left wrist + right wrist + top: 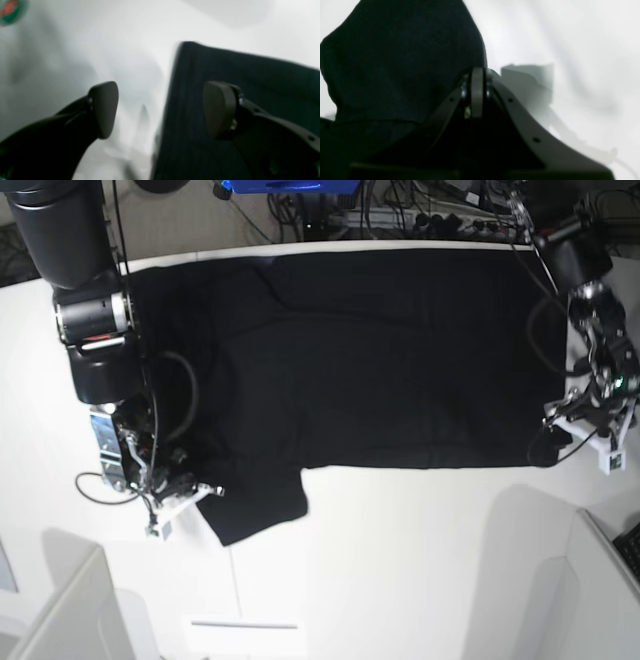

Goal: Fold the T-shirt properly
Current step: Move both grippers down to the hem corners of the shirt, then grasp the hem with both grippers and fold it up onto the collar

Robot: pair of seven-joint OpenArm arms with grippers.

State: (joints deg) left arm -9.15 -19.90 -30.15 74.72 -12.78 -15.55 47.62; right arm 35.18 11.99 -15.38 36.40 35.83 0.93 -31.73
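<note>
Inspecting from the near edge, we find bare white worktop (420,560) open across the whole front, with a low pale panel at each near corner. The T-shirt (380,360) lies spread flat, plain black side up, across the far half of the worktop; its near hem runs straight, and one sleeve juts toward us at the base view's lower left. Its far edge reaches close to the worktop's far edge.

The right hand (165,495) sits at that sleeve side. In its wrist view the right hand (477,92) has its pads pressed flat together, with black cloth bunched up just beside and behind them; we cannot tell whether any fabric is pinched between them.

The left hand (585,415) is at the opposite end of the garment. Its wrist view shows the left hand (161,110) standing wide, one pad over white surface, the other over black cloth, the shirt's straight edge (172,100) running between them.

Beyond the far edge we note tangled cables (400,210) and a blue object (290,185).
</note>
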